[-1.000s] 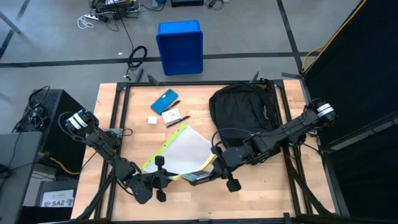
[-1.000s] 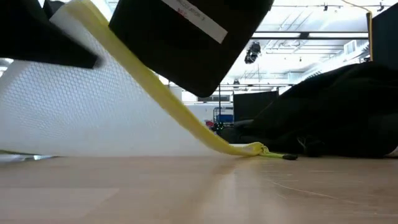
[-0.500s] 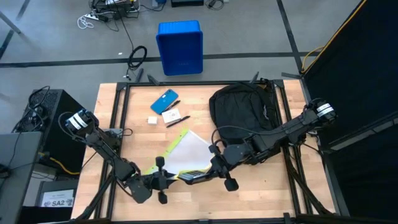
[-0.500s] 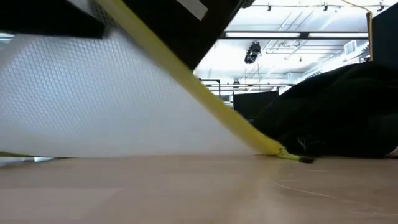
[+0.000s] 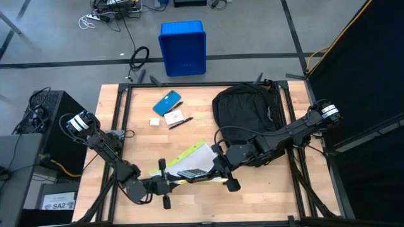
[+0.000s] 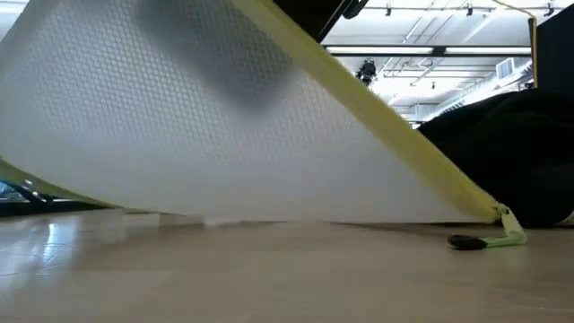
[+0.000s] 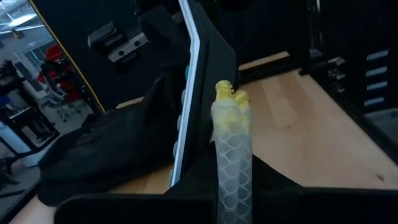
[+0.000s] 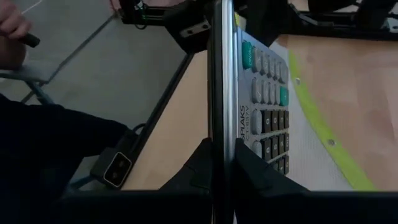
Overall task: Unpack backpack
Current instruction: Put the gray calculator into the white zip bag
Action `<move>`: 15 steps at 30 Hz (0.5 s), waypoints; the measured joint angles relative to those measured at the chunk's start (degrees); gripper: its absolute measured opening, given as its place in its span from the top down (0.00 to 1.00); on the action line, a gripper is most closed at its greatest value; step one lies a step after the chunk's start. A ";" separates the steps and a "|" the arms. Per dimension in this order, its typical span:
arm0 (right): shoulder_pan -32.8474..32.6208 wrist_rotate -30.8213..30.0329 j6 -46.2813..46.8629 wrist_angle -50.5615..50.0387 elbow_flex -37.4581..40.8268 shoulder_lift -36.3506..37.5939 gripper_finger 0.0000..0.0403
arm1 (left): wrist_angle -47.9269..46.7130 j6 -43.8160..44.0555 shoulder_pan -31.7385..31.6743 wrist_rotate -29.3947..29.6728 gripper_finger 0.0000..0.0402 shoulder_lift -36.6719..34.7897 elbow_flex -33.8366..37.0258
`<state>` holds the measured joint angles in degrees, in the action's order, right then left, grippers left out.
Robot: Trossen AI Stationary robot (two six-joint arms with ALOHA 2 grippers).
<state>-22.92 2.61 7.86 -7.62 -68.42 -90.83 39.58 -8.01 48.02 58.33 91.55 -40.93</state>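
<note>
the backpack lies on the far right part of the worktop, its long axis running from the near edge toward the far edge. near-left of the backpack, the right hand is closed on a calculator, gripping it by the edge so the keypad stands on its side, as the right wrist view shows. further left of the backpack, the left hand is pinched shut on the yellow-edged corner of a clear mesh pouch, which slopes up off the worktop, one corner and its zip pull resting on the boards. the two hands sit just beside each other. farther left of the backpack lie a blue phone, a small white card, a pen and a white eraser-like block. the right arm, reaching across just in front of the backpack, is the nearer one; the backpack lies back and to the right of its hand. both hands are occupied, so a return to the backpack would likely call for setting an item down first.
</note>
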 joint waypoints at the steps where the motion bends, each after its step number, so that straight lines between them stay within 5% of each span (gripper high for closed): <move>1: 0.00 0.15 0.15 -0.04 0.00 -0.02 1.00 | -0.56 0.04 -0.02 -0.04 1.00 0.00 0.00; 15: -0.04 6.02 4.55 -0.93 0.02 0.65 1.00 | -11.39 5.20 0.44 -1.22 1.00 -0.04 -0.09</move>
<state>-22.96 8.63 12.41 -8.55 -68.40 -90.17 28.19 -2.81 48.47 57.11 91.51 -41.01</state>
